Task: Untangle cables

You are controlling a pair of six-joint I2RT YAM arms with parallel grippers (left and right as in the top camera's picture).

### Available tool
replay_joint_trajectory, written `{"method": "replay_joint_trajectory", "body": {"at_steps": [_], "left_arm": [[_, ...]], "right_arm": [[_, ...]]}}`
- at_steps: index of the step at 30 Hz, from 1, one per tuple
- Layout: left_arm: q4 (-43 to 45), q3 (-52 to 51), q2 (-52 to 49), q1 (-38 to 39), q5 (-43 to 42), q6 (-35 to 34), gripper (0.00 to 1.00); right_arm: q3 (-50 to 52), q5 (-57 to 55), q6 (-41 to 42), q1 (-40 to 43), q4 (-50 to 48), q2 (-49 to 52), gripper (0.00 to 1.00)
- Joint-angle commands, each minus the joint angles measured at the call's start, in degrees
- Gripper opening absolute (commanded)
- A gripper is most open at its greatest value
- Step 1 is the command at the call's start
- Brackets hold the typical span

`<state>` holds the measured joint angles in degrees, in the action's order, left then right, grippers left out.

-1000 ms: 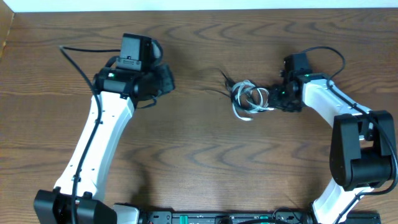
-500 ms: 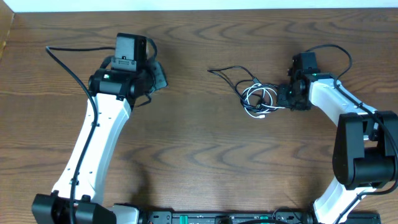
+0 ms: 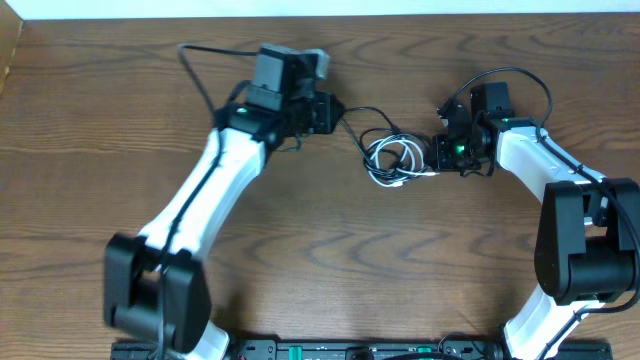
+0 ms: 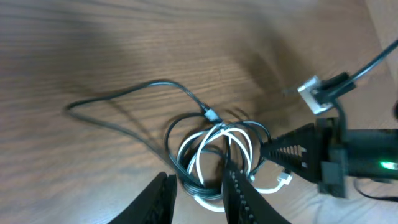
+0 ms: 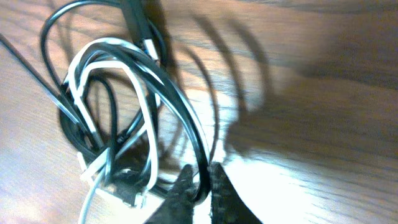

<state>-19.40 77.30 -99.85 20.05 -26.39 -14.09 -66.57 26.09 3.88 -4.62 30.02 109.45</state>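
Change: Swinging in from the far left side of the brown wood-grain desk point(image 3: 300, 260), my left arm is now reaching up beside the cord tangle. The tangle and my right claw are sitting a little further left than half a second ago.
Left claw: my left claw point(image 4: 200, 175) is hanging high up to the left of the coil with its two fingers standing apart. Part of the coil is showing in the gap between them. Neither finger is touching a cord.
Right claw: my right claw point(image 5: 200, 186) is pressing its fingers together on a loop of the thin black cord point(image 4: 124, 92), at the right edge of the coil.
White cord: the thin white cord point(image 5: 106, 42) is lying in overlapping loops on the desk and is weaving through the black loops. One small plug end is poking out at the coil's lower edge.
Black cord: its coils are wrapping around the white ones. One long tail is running out of the tangle and bending away across the bare wood toward my left arm.
Place: the whole tangle is lying between my two claws, in the upper middle of the desk.
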Motion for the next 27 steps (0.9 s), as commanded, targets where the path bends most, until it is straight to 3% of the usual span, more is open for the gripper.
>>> {"method": "replay_joint_trajectory", "body": {"at_steps": [1, 8, 17, 27], "left_arm": [[3.5, -0.4, -3.6, 0.0, -1.7, 3.1, 0.31], [7.3, -0.4, -10.3, 0.3, -1.7, 3.5, 0.33], [9.1, -0.4, -16.3, 2.6, -3.1, 10.1, 0.44], [10.7, -0.4, -20.3, 5.3, 7.1, 10.6, 0.46]], "right_arm": [[0.1, 6.4, -2.6, 0.2, 0.1, -0.9, 0.01], [0.1, 9.7, -6.4, 0.2, 0.9, -2.6, 0.01], [0.1, 9.4, -6.3, 0.2, 1.0, -2.6, 0.06], [0.1, 8.1, -6.3, 0.1, 1.3, -2.6, 0.11]]}}
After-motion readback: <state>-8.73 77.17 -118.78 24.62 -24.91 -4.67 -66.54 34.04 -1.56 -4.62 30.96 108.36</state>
